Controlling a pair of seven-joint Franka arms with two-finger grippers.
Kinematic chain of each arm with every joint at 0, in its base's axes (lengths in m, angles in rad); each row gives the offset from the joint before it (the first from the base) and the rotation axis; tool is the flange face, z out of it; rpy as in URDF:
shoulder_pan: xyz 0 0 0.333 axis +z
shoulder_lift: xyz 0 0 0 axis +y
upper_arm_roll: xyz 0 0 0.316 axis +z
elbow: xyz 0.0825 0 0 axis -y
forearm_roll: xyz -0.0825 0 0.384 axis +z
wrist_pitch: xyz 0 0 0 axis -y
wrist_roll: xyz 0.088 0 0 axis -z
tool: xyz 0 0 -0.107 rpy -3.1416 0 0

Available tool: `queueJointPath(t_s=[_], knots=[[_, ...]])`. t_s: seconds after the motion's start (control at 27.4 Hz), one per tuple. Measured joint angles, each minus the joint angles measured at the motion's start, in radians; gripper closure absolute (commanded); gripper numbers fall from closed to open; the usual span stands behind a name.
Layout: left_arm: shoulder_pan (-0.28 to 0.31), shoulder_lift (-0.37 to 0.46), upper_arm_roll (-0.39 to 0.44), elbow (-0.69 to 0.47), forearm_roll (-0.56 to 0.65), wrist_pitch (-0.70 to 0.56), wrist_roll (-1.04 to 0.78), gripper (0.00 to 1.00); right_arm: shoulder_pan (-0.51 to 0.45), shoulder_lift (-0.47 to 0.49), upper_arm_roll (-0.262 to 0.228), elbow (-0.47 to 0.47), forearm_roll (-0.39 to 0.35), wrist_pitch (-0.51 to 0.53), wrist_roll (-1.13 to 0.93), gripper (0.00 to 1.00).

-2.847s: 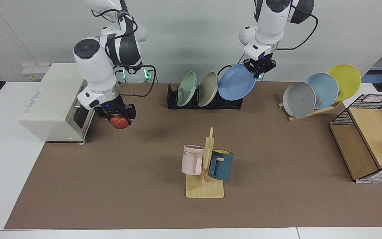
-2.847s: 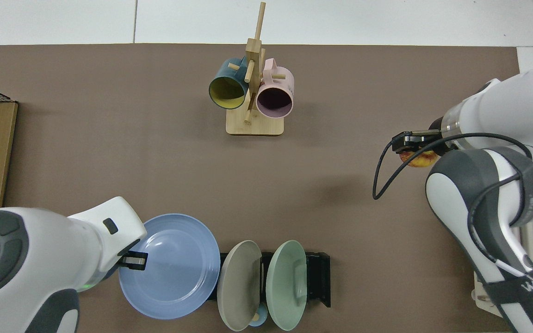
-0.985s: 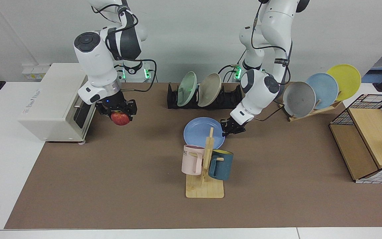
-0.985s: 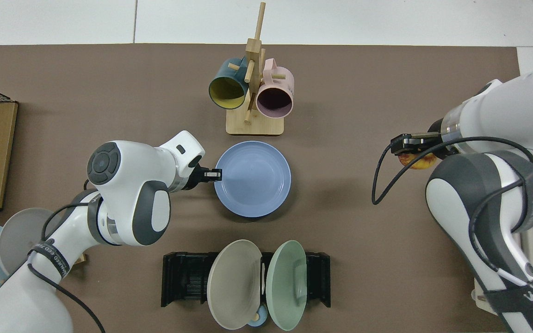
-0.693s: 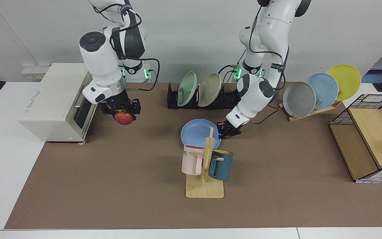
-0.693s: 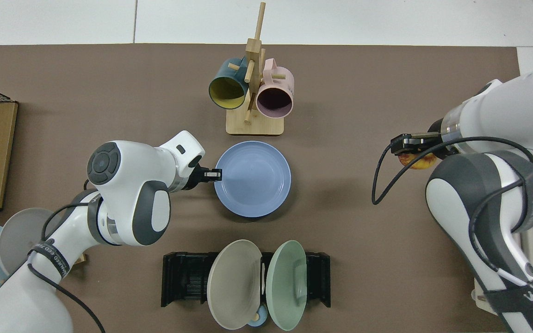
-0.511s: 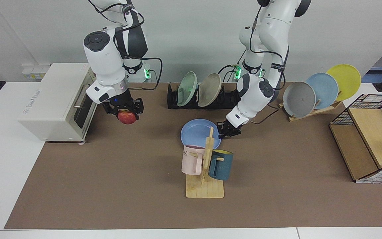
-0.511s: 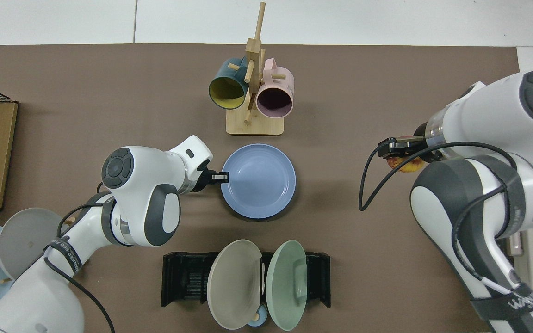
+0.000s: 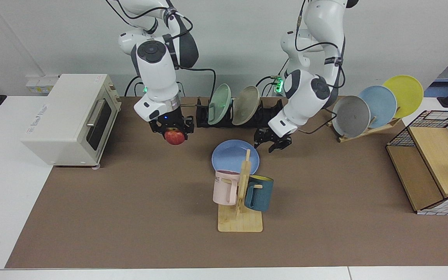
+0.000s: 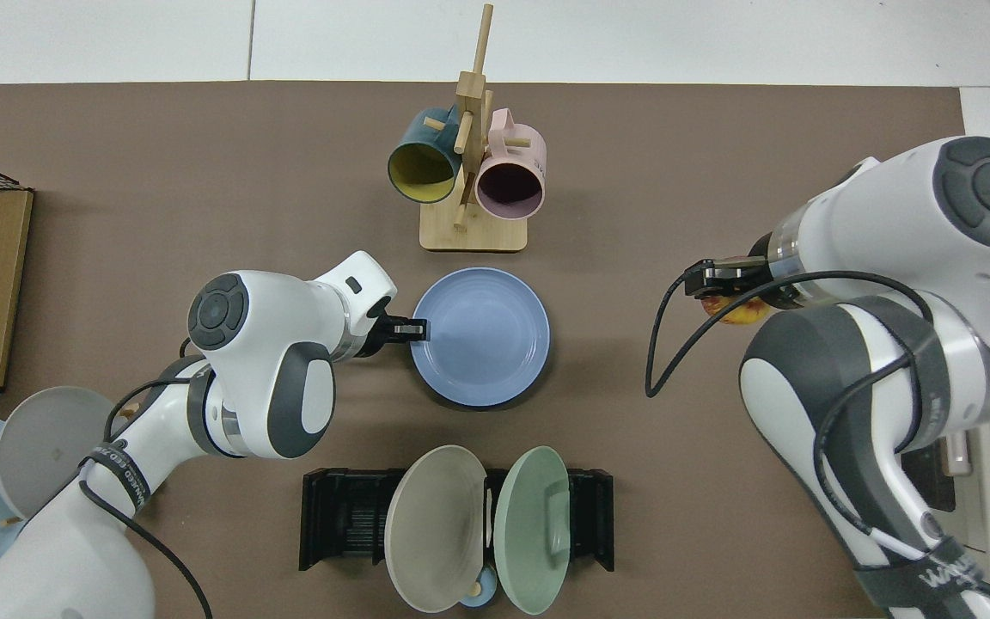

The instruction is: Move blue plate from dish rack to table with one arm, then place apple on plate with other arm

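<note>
The blue plate [image 9: 231, 154] [image 10: 482, 337] lies flat on the brown-matted table [image 9: 130, 217], just behind the mug tree. My left gripper [image 9: 273, 142] hangs open beside the plate's rim on the side of its own arm, slightly above the mat and holding nothing. In the top view its fingertips [image 10: 413, 327] sit over that rim. My right gripper [image 9: 174, 130] [image 10: 712, 279] is shut on the red apple [image 9: 175, 137] [image 10: 740, 313], held in the air between the toaster oven and the plate. The black dish rack [image 9: 267, 116] [image 10: 345, 518] stands behind.
A green plate [image 9: 219, 104] and a beige plate [image 9: 244, 104] lean in the rack. A mug tree [image 9: 240, 194] carries a pink and a teal mug. A white toaster oven [image 9: 68, 118], a wooden plate stand [image 9: 375, 105] and a wire-sided wooden box [image 9: 430, 163] flank the mat.
The left gripper set the blue plate down on the mat, opened and drew back from its rim. The right arm carried the apple sideways toward the plate.
</note>
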Motion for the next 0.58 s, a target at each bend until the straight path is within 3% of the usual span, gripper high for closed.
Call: queueJointPath(t_s=[0.29,0.58], knots=[[0.000,-0.179,0.090,0.138,0.210,-0.436,-0.057,0.32,0.070,0.059,0.000,0.001,0.000,0.044,0.097,1.00],[-0.011,-0.219,0.172,0.256,0.249,-0.624,-0.067,0.28,0.171,0.155,-0.001,0.047,-0.001,0.085,0.246,1.00]])
